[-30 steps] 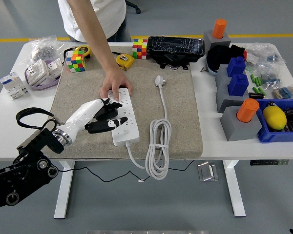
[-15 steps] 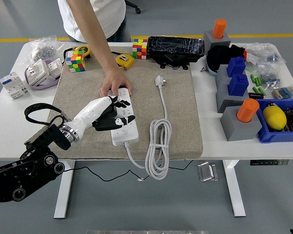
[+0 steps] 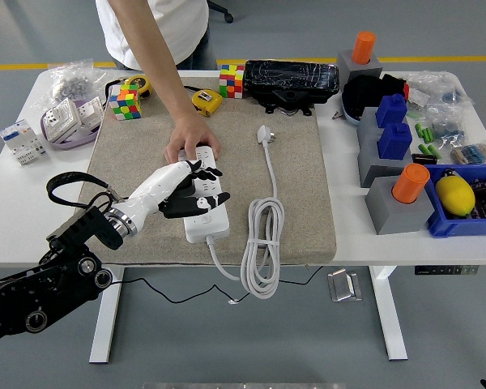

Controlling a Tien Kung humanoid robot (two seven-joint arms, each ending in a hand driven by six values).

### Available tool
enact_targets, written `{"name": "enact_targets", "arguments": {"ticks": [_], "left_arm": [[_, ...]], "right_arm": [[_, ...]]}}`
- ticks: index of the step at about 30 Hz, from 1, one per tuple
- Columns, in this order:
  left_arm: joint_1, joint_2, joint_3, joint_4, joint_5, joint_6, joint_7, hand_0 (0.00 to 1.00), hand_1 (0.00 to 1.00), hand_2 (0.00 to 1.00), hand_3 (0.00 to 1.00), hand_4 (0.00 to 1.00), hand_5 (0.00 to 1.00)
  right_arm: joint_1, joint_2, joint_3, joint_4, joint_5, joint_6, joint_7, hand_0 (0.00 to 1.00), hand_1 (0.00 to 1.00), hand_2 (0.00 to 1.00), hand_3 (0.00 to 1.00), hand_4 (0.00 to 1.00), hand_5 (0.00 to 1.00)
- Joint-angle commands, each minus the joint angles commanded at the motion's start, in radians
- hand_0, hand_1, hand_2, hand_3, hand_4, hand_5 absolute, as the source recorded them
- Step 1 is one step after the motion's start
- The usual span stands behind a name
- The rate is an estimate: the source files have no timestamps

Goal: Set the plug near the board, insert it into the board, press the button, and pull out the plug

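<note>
Head view. White tabletop [image 3: 356,235] with a grey felt mat [image 3: 300,207] across its middle. White power strip [image 3: 202,198] lies on the mat, long axis running 12 to 6 o'clock, its cable leaving the near end.

Left hand [image 3: 182,188] reaches in from 8 o'clock, white back, black fingers [image 3: 196,206] loosely spread and laid over the middle of the strip. It grasps nothing; fingertips look to be resting on the strip's top face, exact contact hard to tell. Right hand not in frame.

A person stands at the far side, 12 o'clock. The person's hand [image 3: 191,138] presses down on the far end of the strip, just beyond the robot's fingertips.

White plug [image 3: 265,134] lies loose on the mat at 2 o'clock from the strip, well apart from it, not inserted. Its cord runs toward 6 o'clock into a coiled cable bundle [image 3: 262,247] just right of the strip's near end.

Around the mat: Rubik's cube [image 3: 123,104] at the far left corner, yellow tape measure [image 3: 206,101] at 12 o'clock, black box [image 3: 292,79] behind the plug, blue bin [image 3: 462,223] with a yellow lemon-like object at 3 o'clock.
</note>
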Motion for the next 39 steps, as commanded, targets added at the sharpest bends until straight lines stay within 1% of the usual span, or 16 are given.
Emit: {"name": "enact_targets", "arguments": {"ticks": [4, 5, 7, 9, 10, 13, 16, 17, 22, 23, 24, 28, 29, 34, 35, 39], "left_arm": [[0.015, 0.02, -0.028, -0.052, -0.002, -0.016, 0.019, 0.683, 0.706, 0.709, 0.724, 0.824, 0.725], [0.022, 0.029, -0.036, -0.071, -0.001, -0.026, 0.032, 0.559, 0.631, 0.654, 0.724, 0.828, 0.706], [0.034, 0.044, -0.049, -0.11, 0.003, -0.043, 0.054, 0.559, 0.631, 0.654, 0.724, 0.828, 0.706], [0.055, 0.066, -0.071, -0.169, 0.007, -0.085, 0.103, 0.559, 0.631, 0.654, 0.724, 0.828, 0.706], [0.064, 0.074, -0.079, -0.196, 0.012, -0.104, 0.127, 0.264, 0.346, 0.454, 0.666, 0.832, 0.427], [0.089, 0.094, -0.099, -0.267, 0.039, -0.165, 0.199, 0.264, 0.346, 0.454, 0.666, 0.832, 0.427], [0.103, 0.102, -0.105, -0.309, 0.076, -0.212, 0.255, 0.264, 0.346, 0.454, 0.666, 0.832, 0.427], [0.104, 0.103, -0.106, -0.315, 0.083, -0.221, 0.265, 0.109, 0.058, 0.181, 0.838, 0.693, 0.044], [0.104, 0.104, -0.103, -0.332, 0.097, -0.301, 0.356, 0.109, 0.058, 0.181, 0.838, 0.693, 0.044], [0.102, 0.105, -0.102, -0.335, 0.097, -0.316, 0.372, 0.078, 0.047, 0.147, 0.916, 0.589, 0.002], [0.099, 0.106, -0.098, -0.337, 0.096, -0.333, 0.395, 0.078, 0.047, 0.147, 0.916, 0.589, 0.002], [0.091, 0.108, -0.091, -0.328, 0.091, -0.36, 0.427, 0.078, 0.047, 0.147, 0.916, 0.589, 0.002], [0.09, 0.108, -0.09, -0.325, 0.09, -0.368, 0.435, 0.068, 0.049, 0.144, 0.912, 0.643, 0.002], [0.089, 0.109, -0.079, -0.312, 0.077, -0.379, 0.437, 0.068, 0.049, 0.144, 0.912, 0.643, 0.002], [0.088, 0.109, -0.076, -0.307, 0.073, -0.382, 0.435, 0.063, 0.053, 0.145, 0.896, 0.596, 0.002], [0.088, 0.104, -0.063, -0.294, 0.056, -0.38, 0.423, 0.063, 0.053, 0.145, 0.896, 0.596, 0.002]], "right_arm": [[0.0, 0.0, 0.001, 0.0, -0.001, 0.0, 0.0, 0.585, 0.666, 0.634, 0.565, 0.976, 0.581], [0.0, 0.0, 0.001, 0.0, -0.001, 0.0, 0.0, 0.585, 0.666, 0.634, 0.565, 0.976, 0.581], [-0.001, -0.001, 0.002, 0.0, -0.002, 0.0, 0.0, 0.585, 0.666, 0.634, 0.565, 0.976, 0.581], [-0.001, -0.001, 0.002, -0.001, -0.002, 0.0, 0.0, 0.585, 0.666, 0.634, 0.565, 0.976, 0.581], [-0.002, -0.002, 0.002, -0.002, -0.002, 0.0, -0.001, 0.585, 0.666, 0.634, 0.565, 0.976, 0.581], [-0.003, -0.001, 0.001, -0.006, -0.001, 0.0, 0.0, 0.585, 0.665, 0.634, 0.565, 0.976, 0.581], [-0.005, 0.0, 0.0, -0.008, -0.001, 0.0, -0.001, 0.585, 0.665, 0.634, 0.565, 0.976, 0.581], [-0.005, 0.0, -0.001, -0.008, 0.0, 0.0, -0.001, 0.582, 0.665, 0.633, 0.565, 0.976, 0.581], [-0.001, -0.001, -0.008, -0.006, 0.001, 0.0, 0.0, 0.582, 0.665, 0.633, 0.565, 0.976, 0.581], [0.001, -0.002, -0.01, -0.006, 0.001, 0.0, -0.001, 0.585, 0.666, 0.634, 0.565, 0.976, 0.581], [0.002, -0.004, -0.012, -0.005, 0.001, 0.0, -0.001, 0.585, 0.666, 0.634, 0.565, 0.976, 0.581], [0.004, -0.007, -0.015, -0.006, 0.002, 0.0, -0.001, 0.585, 0.666, 0.634, 0.565, 0.976, 0.581], [0.004, -0.007, -0.016, -0.006, 0.002, 0.0, 0.0, 0.584, 0.665, 0.634, 0.565, 0.976, 0.58], [0.003, -0.011, -0.019, -0.005, 0.002, 0.0, 0.0, 0.584, 0.665, 0.634, 0.565, 0.976, 0.58], [0.002, -0.011, -0.02, -0.006, 0.003, 0.0, 0.0, 0.585, 0.665, 0.634, 0.565, 0.975, 0.581], [0.002, -0.01, -0.019, -0.004, 0.003, -0.001, 0.0, 0.585, 0.665, 0.634, 0.565, 0.975, 0.581]]}}
